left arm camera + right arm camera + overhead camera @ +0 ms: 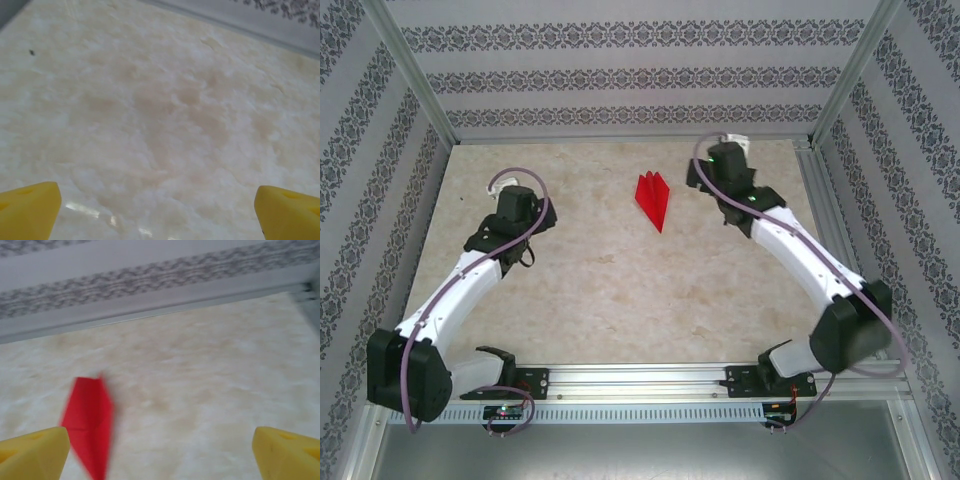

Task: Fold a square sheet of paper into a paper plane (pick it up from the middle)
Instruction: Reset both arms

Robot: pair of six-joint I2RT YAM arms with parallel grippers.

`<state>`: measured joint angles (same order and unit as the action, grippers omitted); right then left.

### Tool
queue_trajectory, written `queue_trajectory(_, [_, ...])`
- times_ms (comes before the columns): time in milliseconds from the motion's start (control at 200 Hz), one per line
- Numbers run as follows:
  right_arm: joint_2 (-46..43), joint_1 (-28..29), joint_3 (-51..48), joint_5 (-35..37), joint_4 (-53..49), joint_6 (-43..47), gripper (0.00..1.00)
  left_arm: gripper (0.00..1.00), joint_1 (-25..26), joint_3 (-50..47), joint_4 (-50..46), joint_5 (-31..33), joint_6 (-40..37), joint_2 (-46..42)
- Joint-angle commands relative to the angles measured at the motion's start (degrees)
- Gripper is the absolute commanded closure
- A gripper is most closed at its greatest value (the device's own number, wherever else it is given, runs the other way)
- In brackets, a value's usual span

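Top external view: over the marbled beige table [600,290], the left claw [159,215] hangs above bare surface at the left, its yellow fingers [30,210] spread wide with nothing between them. Farther back, near the middle, the paper plane [654,197] lies on the table, a narrow red dart with its tip toward the near edge, free of both claws. Near its right side the right claw [160,452] also stands wide and empty — its wrist view shows the plane blurred, low at the left, with the patterned back wall [150,285] beyond.
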<state>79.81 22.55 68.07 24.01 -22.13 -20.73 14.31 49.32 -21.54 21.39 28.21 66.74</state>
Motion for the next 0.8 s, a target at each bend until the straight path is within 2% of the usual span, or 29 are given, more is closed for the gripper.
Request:
queue_trajectory(0, [-6.5, -4.3, -9.2, 7.0, 9.4, 4.4, 0.02, 0.0, -2.9, -5.1, 7.5, 5.0, -4.5, -3.9])
queue_trajectory(110, [-12.1, -9.6, -18.2, 9.2, 14.8, 5.5, 0.02, 0.0, -6.2, -9.8, 12.8, 5.0, -6.8, -5.5])
queue_trajectory(235, [-14.7, -15.0, -28.1, 9.1, 22.5, 5.9, 0.02, 0.0, -8.6, -12.8, 18.3, 3.5, -9.1, -4.0])
queue_trajectory(410, [-12.6, -16.7, -40.3, 10.1, 41.8, 14.4, 0.02, 0.0, -10.9, -15.9, 24.7, -2.9, -16.9, 2.7])
queue_trajectory(579, [-7.0, -19.1, -43.0, 1.8, 50.4, 16.8, 0.02, 0.0, -11.2, -21.9, 38.8, -5.3, -24.3, 6.6])
queue_trajectory(794, [-1.1, -19.4, -43.3, -3.7, 60.6, 19.5, 0.02, 0.0, -13.1, -27.6, 55.1, -15.2, -24.9, 7.2])
